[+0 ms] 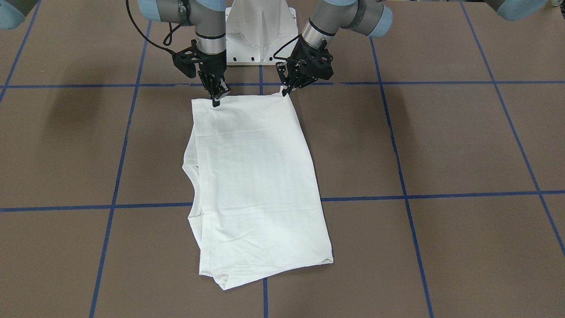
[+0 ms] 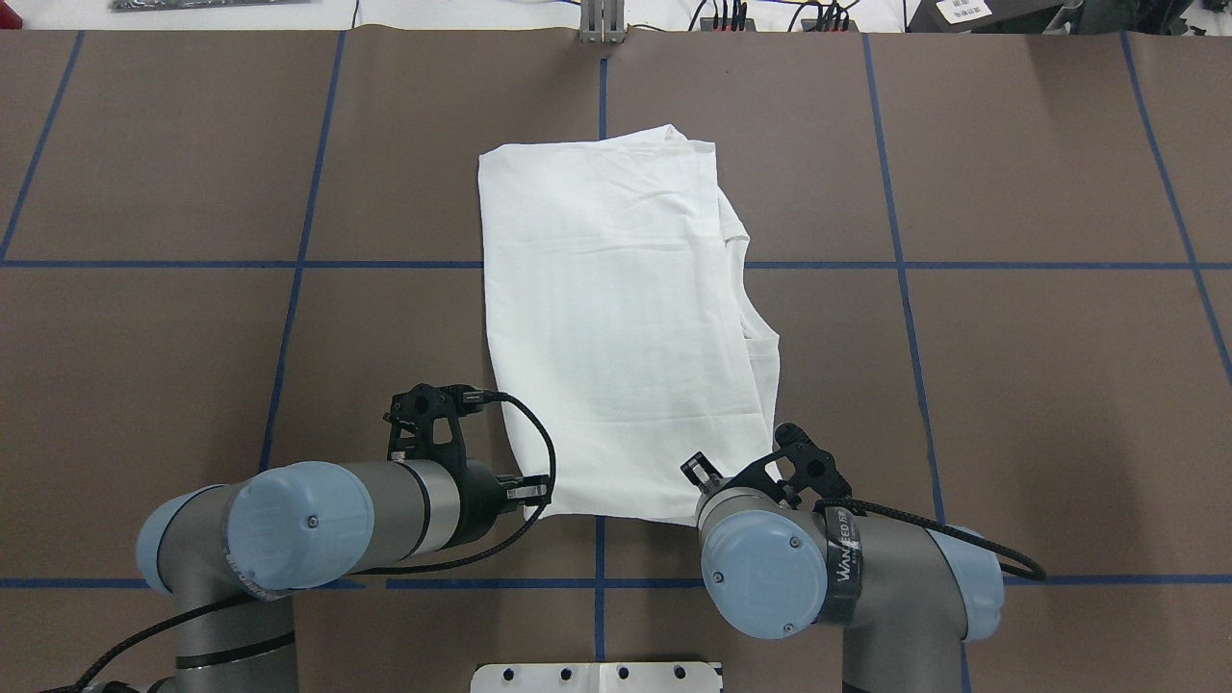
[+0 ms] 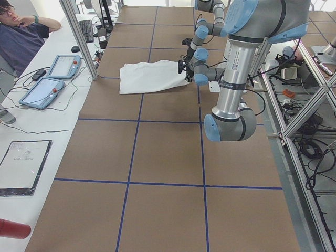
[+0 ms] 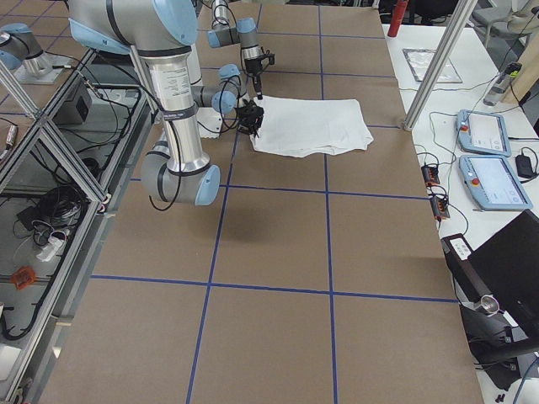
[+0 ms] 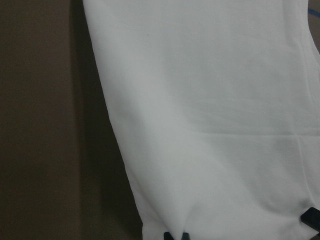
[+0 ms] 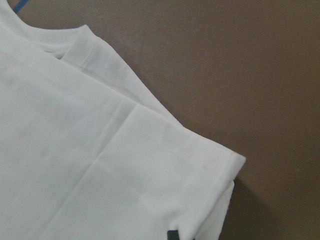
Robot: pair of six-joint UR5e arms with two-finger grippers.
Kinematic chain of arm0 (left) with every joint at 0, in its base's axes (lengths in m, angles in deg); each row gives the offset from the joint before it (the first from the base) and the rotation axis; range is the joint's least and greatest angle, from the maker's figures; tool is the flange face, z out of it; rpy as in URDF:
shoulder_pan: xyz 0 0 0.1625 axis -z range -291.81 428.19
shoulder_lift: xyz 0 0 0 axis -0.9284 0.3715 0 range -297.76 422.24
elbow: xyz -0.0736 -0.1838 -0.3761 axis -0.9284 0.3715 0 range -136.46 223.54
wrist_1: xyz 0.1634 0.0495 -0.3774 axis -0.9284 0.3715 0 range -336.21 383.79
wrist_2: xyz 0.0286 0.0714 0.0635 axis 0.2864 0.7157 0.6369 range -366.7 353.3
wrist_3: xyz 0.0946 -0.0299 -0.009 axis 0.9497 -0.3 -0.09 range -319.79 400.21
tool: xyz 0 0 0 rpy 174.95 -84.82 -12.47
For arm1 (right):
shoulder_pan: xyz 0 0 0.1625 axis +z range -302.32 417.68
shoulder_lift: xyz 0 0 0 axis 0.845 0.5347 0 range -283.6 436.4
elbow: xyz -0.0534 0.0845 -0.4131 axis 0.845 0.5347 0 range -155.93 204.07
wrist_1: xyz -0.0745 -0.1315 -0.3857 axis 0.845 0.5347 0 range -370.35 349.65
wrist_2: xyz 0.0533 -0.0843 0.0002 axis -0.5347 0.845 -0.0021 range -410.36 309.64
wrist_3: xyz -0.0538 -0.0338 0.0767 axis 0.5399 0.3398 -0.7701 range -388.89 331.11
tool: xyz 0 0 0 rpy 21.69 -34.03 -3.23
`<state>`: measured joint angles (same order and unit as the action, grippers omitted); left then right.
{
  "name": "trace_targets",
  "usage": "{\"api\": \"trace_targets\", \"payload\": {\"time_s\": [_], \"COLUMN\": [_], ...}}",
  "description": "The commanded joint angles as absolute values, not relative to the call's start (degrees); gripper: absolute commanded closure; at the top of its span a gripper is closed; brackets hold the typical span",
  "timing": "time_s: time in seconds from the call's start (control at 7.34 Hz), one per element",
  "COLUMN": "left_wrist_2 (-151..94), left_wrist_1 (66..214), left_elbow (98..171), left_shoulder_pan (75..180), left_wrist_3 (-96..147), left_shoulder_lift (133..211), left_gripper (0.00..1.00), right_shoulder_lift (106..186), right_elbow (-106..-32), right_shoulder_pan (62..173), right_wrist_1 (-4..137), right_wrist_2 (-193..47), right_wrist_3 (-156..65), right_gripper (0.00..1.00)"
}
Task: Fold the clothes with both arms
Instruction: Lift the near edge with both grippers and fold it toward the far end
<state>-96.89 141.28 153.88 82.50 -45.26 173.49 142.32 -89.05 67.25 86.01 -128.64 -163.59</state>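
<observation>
Nearest the robot, the left hand point(image 1: 284, 90) pinches the near left corner of the T-shirt point(image 1: 258, 176), with a small peak of cloth drawn up between its fingers. The right hand point(image 1: 216, 100) is closed on the same near edge close to the right corner, its tips pressed together on the cloth. The right hand sits low, just above the brown worktop point(image 1: 441, 141), and the left a little higher, so the edge is raised at the left corner. Beyond them the T-shirt lies flat as one long narrow panel running away from the robot across a blue tape line point(image 1: 441, 194). No sleeve shows loose, and the neck opening point(image 2: 760, 332) peeks out along the right side, so the lengthwise folds look done. The far end lies a little ragged, with layers not quite square. What seems left is the crosswise folding: carrying the gripped near edge over towards the far end, perhaps more than once, then setting the bundle down.
</observation>
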Motion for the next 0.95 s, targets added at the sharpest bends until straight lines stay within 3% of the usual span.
{"api": "trace_targets", "payload": {"time_s": [0.0, 0.41, 0.82], "left_wrist_2": [-98.62, -102.82, -104.7], "left_wrist_1": [130.99, 117.36, 115.1], "left_elbow": [164.16, 177.36, 174.69], "left_shoulder_pan": [82.17, 81.9, 85.3], "left_wrist_3": [-43.55, -43.55, -40.93], "left_shoulder_lift": [172.36, 173.23, 175.86], "left_gripper": [1.0, 1.0, 1.0], "right_shoulder_lift": [140.92, 132.41, 130.02], "right_elbow": [-99.63, -110.12, -106.99], "right_shoulder_pan": [66.04, 63.04, 66.35], "right_wrist_1": [98.39, 115.82, 115.51], "right_wrist_2": [-128.76, -128.93, -127.27], "right_wrist_3": [-163.53, -163.8, -157.76], "right_gripper": [1.0, 1.0, 1.0]}}
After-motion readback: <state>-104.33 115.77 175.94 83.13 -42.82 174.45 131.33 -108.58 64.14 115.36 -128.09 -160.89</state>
